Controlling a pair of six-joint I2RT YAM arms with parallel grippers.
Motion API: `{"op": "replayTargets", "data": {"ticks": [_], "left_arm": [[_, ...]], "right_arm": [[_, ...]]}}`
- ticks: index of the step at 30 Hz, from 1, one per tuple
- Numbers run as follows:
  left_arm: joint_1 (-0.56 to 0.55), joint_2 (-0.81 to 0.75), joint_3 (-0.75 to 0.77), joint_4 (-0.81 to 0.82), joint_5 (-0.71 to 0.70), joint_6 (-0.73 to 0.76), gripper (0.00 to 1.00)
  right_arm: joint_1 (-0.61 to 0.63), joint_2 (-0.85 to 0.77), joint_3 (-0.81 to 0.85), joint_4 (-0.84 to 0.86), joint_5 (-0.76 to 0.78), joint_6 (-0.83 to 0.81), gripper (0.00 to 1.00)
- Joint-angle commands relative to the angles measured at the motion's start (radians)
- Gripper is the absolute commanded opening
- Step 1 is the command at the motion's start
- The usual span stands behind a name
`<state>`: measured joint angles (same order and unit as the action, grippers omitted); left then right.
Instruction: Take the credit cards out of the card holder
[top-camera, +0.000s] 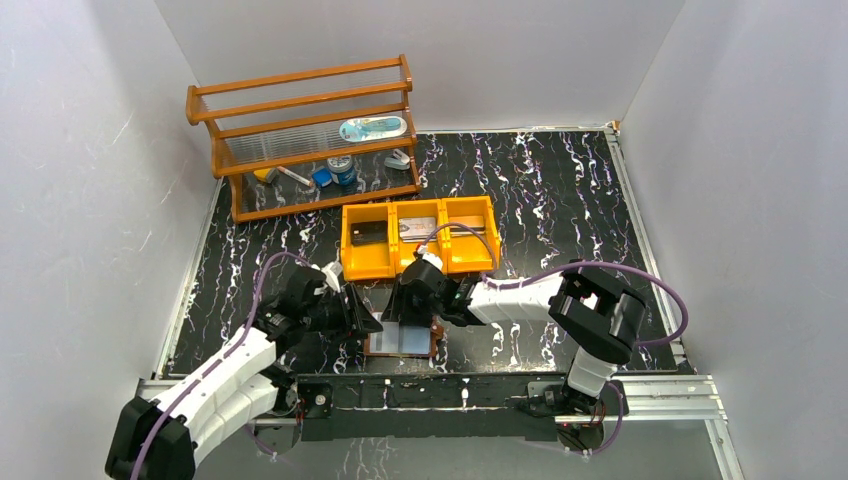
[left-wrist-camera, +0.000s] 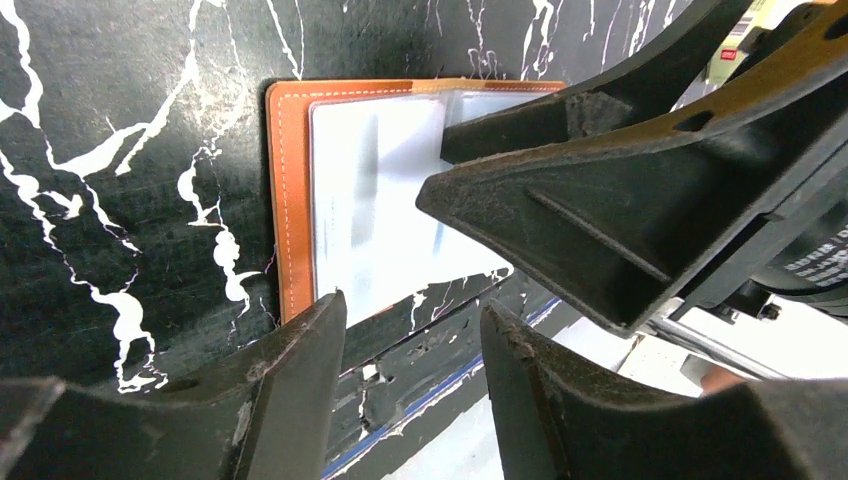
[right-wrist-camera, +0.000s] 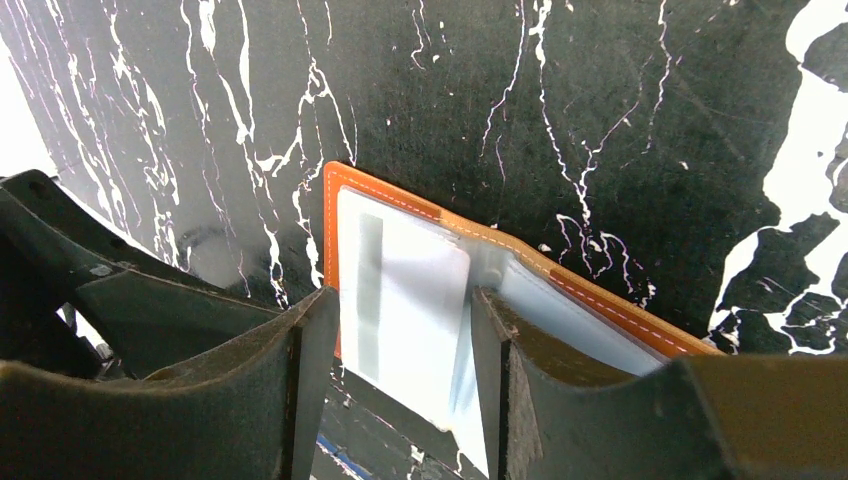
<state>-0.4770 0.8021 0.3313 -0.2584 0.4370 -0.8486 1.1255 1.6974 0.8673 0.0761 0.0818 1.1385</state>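
Note:
The brown card holder (top-camera: 372, 344) lies open and flat near the table's front edge, its pale grey-blue sleeves (left-wrist-camera: 380, 200) facing up. No loose credit card shows outside it; I cannot tell cards from sleeves. My left gripper (top-camera: 358, 318) is open and empty, its fingertips (left-wrist-camera: 412, 305) just off the holder's near edge (left-wrist-camera: 290, 200). My right gripper (top-camera: 415, 305) is open and low over the holder (right-wrist-camera: 331, 230), its fingers (right-wrist-camera: 402, 295) straddling one pale sleeve leaf (right-wrist-camera: 400, 260), the right finger (right-wrist-camera: 492, 330) resting at the fold.
An orange three-compartment tray (top-camera: 420, 264) stands just behind the grippers, with flat items in its bins. A wooden rack (top-camera: 300, 140) with small items is at the back left. The table's metal front rail (top-camera: 430, 390) is close below the holder.

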Motion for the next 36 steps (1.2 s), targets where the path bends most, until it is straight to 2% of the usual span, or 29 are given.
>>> {"op": "replayTargets", "data": {"ticks": [1,6,11,15,26,31,36], "left_arm": [[-0.017,0.004,-0.003,0.006,0.007,-0.006,0.50],[-0.017,-0.066,0.028,-0.047,-0.099,-0.016,0.49],[-0.018,-0.222,0.085,-0.217,-0.361,-0.082,0.51],[-0.018,-0.289,0.127,-0.316,-0.502,-0.117,0.55],[-0.018,-0.377,0.180,-0.410,-0.599,-0.167,0.58],[-0.018,-0.430,0.181,-0.435,-0.634,-0.196,0.58],[-0.018,-0.431,0.182,-0.435,-0.629,-0.199,0.58]], "right_arm": [[-0.003,0.010,-0.014,-0.027,-0.003,0.000,0.60],[-0.002,0.016,0.030,-0.094,0.016,-0.038,0.66],[0.014,0.063,0.142,-0.251,0.100,-0.082,0.72],[0.045,0.136,0.244,-0.374,0.165,-0.100,0.75],[0.144,0.315,0.503,-0.701,0.414,-0.082,0.77],[0.162,0.354,0.561,-0.752,0.447,-0.083,0.75],[0.168,0.361,0.570,-0.758,0.452,-0.084,0.69]]}}
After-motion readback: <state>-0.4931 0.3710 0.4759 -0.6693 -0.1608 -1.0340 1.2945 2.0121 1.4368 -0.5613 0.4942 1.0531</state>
